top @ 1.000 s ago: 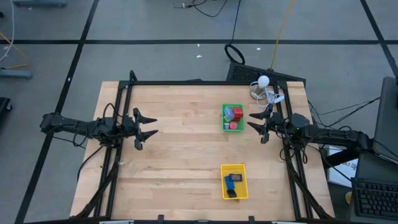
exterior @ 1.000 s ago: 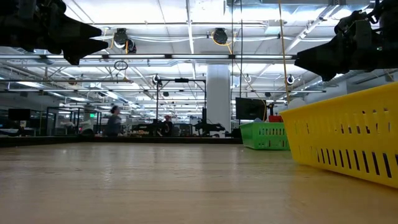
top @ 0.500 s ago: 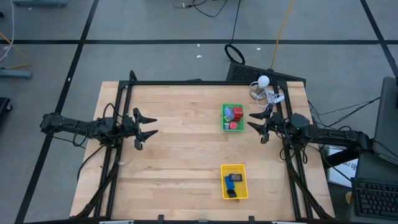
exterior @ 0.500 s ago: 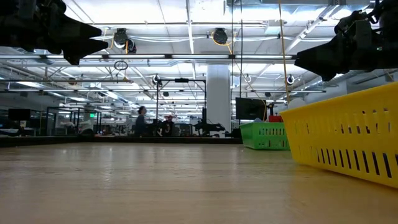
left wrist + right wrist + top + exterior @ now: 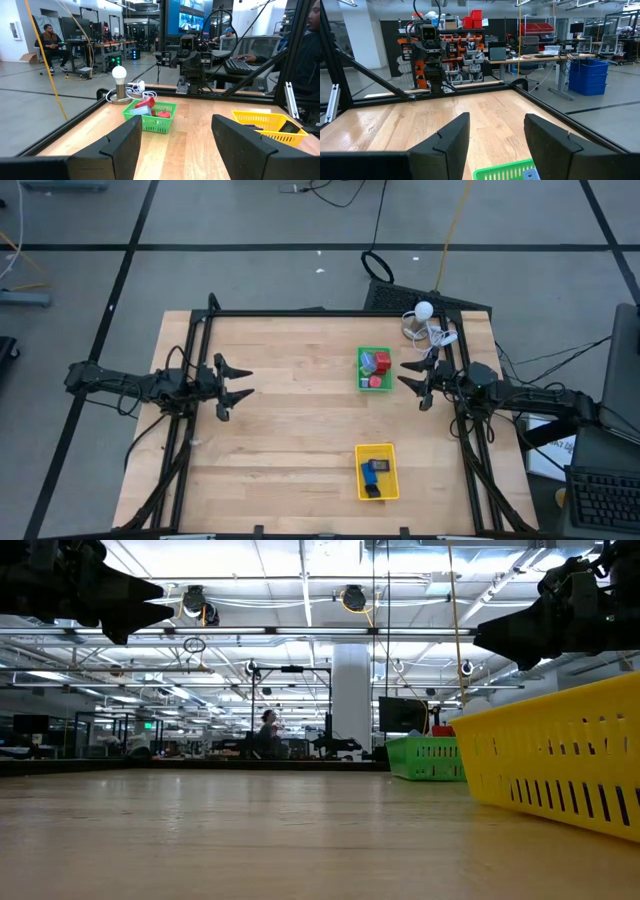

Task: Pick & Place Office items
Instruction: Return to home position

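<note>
Dark left pincer (image 5: 248, 383) hangs over the left side of the tabletop (image 5: 290, 430), jaws spread wide and nothing between them. The right pincer (image 5: 402, 374) mirrors it at the right side, just beside the green tray (image 5: 361, 370), less wide apart and empty. Neither touches any item or tray.

Outward from there, the office items lie in the two trays. Red pieces (image 5: 376, 381) and a bluish one sit in the green tray, and dark rectangular pieces (image 5: 375, 470) sit in the yellow tray (image 5: 377, 447) nearer the front edge. No loose piece shows on the wood from above.

By that layout the sorting looks complete. What seems left is only for both arms to settle in their resting pose.
</note>
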Available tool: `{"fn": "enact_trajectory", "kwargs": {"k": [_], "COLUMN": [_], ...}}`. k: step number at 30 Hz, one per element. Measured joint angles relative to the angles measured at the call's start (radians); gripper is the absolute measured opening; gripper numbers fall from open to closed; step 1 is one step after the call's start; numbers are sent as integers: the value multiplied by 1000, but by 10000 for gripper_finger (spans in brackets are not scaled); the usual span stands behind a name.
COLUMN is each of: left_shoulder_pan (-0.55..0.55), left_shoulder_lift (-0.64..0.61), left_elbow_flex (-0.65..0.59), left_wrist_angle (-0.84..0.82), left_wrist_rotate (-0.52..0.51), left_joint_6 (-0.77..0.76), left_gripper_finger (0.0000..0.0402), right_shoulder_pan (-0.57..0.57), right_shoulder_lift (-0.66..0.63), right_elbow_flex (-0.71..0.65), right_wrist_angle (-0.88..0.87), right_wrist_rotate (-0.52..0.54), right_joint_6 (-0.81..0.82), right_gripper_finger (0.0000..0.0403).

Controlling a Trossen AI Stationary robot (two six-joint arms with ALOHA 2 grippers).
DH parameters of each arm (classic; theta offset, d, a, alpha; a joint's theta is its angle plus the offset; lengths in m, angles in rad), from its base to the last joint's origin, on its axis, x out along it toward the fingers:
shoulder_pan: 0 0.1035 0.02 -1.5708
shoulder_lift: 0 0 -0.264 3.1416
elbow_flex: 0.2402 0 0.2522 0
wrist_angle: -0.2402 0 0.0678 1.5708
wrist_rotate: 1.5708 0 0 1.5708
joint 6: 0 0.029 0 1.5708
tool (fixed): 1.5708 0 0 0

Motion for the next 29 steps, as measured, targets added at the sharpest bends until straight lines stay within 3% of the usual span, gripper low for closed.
{"fn": "enact_trajectory", "kwargs": {"k": [29], "left_shoulder_pan": [0], "left_shoulder_lift": [0], "left_elbow_flex": [0], "left_wrist_angle": [0], "left_wrist_rotate": [0], "left_joint_6": [0], "left_gripper_finger": [244], "right_shoulder_pan": [0], "right_shoulder_lift": [0], "right_elbow_flex": [0], "right_wrist_angle": [0], "right_wrist_rotate": [0], "right_joint_6": [0], "right_gripper_finger": [174]}}
